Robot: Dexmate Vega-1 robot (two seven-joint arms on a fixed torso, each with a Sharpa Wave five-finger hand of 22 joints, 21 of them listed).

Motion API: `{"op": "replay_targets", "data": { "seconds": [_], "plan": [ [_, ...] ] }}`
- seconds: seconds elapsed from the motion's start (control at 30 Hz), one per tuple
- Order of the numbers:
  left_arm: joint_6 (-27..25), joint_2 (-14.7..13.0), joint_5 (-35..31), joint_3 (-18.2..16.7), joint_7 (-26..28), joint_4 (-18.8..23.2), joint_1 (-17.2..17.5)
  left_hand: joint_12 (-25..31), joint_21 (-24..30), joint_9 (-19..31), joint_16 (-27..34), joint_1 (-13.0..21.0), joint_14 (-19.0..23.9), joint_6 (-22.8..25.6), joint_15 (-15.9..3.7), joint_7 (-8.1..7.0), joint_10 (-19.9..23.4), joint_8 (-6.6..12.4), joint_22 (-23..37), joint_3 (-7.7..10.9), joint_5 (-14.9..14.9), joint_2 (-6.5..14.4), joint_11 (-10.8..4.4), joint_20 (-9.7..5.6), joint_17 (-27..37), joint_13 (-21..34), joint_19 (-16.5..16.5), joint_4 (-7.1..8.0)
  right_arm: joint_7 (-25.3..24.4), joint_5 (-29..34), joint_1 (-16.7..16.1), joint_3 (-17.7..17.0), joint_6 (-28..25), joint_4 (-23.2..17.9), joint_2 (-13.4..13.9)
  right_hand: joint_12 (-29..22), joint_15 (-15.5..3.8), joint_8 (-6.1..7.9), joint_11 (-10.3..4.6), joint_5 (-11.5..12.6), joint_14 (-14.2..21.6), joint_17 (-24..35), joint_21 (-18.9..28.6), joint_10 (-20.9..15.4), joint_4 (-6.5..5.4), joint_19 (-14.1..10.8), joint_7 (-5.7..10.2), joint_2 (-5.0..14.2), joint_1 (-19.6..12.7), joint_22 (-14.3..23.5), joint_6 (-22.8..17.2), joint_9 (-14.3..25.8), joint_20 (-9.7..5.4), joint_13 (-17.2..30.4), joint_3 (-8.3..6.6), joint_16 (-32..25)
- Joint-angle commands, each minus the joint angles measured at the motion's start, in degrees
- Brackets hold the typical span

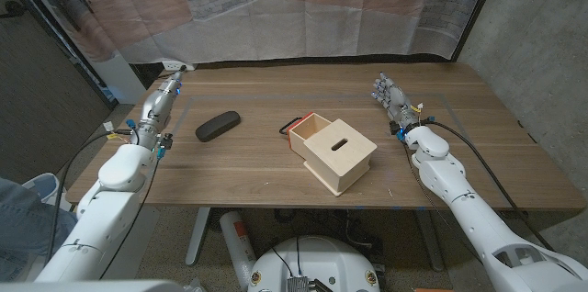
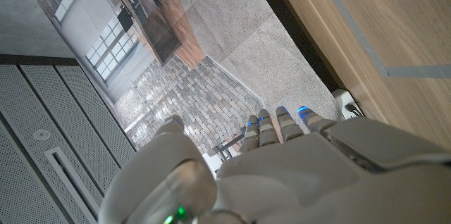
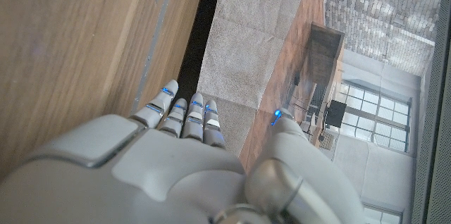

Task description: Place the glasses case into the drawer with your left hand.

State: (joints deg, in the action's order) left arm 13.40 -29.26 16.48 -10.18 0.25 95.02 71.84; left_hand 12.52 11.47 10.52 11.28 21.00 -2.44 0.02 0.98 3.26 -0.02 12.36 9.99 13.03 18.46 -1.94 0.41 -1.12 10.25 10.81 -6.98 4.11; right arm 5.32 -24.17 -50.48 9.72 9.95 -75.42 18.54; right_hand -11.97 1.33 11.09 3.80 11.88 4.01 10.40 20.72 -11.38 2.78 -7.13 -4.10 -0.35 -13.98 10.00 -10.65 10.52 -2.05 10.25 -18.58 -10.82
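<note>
While the glasses case (image 1: 218,126) lies apart, left robot hand (image 1: 166,90) open, fingers straight, holding nothing.

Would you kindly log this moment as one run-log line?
left hand: open, apart from glasses case | right hand: open | drawer: slid open | case not yet grasped

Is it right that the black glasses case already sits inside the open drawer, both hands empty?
No. In the head view the glasses case lies on the table, left of the wooden box's open drawer. Left robot hand and right robot hand are indeed empty.
</note>
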Motion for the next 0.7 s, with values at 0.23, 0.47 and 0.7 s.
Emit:
{"op": "replay_targets", "data": {
  "seconds": [0.23,0.47,0.7],
  "plan": [
    [0.7,0.8,-7.8,0.8,6.9,-0.1,-0.2,0.2,0.1,0.2,0.2,1.2,0.8,1.3,-0.19,-0.07,0.9,0.31,0.3,0.20,0.0,0.1,-0.31,-0.08,0.2,0.1,0.2,-0.60,0.6,0.2,1.7,0.3,0.3,2.8,-0.8,-0.2,-0.09,0.23,-0.11,-0.2,0.4,0.2,-0.4,-0.4,0.21,-0.5,0.19,0.63,0.1,0.2,-0.3,0.2,-1.62,0.1,-0.04,-0.2],
    [1.1,1.4,-11.5,1.2,10.5,0.1,0.0,0.4,0.2,0.2,0.2,1.6,1.3,1.6,-0.37,-0.30,1.7,0.30,0.3,0.26,0.2,0.2,-0.58,-0.13,0.2,0.1,0.4,-0.83,0.9,0.2,2.1,0.4,0.4,3.6,-1.1,-0.2,-0.14,0.24,-0.02,-0.2,0.4,0.2,-0.5,-0.4,0.24,-0.6,0.19,0.68,0.1,0.2,-0.4,0.2,-1.63,0.1,-0.01,-0.1],
    [1.0,1.8,-14.6,1.7,13.3,0.5,0.3,0.4,0.3,0.2,0.3,2.1,1.8,2.4,-0.79,-0.51,2.2,0.45,0.2,0.35,0.4,0.3,-0.81,-0.05,0.2,0.1,0.8,-1.10,1.2,0.3,2.1,0.4,0.6,3.9,-1.1,-0.2,-0.21,0.23,0.06,-0.2,0.5,0.2,-0.7,-0.5,0.29,-0.6,0.20,0.69,0.2,0.2,-0.5,0.2,-1.63,0.1,0.02,-0.1]
  ]
}}
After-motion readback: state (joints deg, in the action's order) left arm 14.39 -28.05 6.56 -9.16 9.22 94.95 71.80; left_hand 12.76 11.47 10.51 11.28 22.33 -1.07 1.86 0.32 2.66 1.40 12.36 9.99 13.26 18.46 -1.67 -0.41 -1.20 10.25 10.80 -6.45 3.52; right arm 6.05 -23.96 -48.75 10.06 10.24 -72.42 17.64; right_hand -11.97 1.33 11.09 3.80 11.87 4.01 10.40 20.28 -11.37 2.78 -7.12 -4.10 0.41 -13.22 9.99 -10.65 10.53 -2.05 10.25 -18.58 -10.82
